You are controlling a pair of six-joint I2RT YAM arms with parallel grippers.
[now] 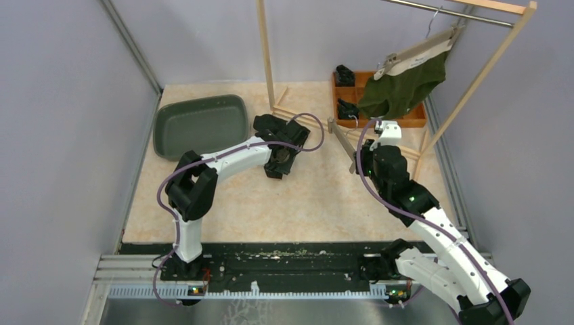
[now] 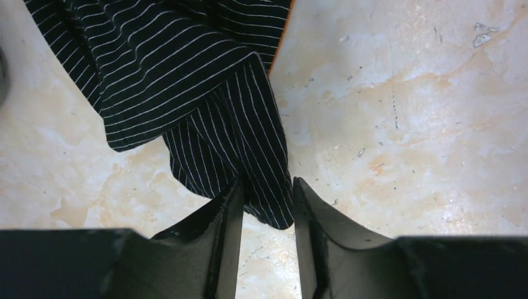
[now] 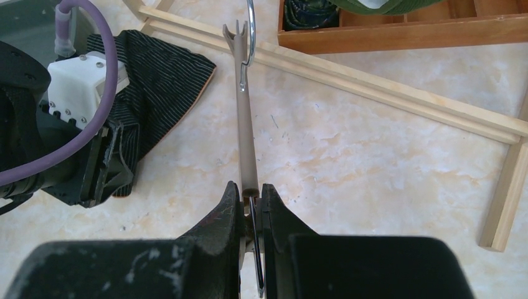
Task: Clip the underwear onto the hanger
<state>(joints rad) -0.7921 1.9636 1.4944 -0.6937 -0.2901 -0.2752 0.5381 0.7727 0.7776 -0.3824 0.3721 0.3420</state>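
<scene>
Though hidden overhead, underwear (image 2: 187, 75) (striped) lies inside left claw (image 2: 268, 184).

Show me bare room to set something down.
Bare table lies in the near middle, from the striped underwear back to the black base rail, and near left below the grey tray. Crowded: far right, where the right hand holds the hanger by the rack foot and wooden box.

Underwear (image 2: 187, 81) cut off at top edge; hanger (image 3: 245, 124) end hidden in right claw (image 3: 250, 190).

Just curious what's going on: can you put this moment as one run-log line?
left fingers: open, straddling striped underwear edge | right fingers: shut on hanger | clipped: no
</scene>
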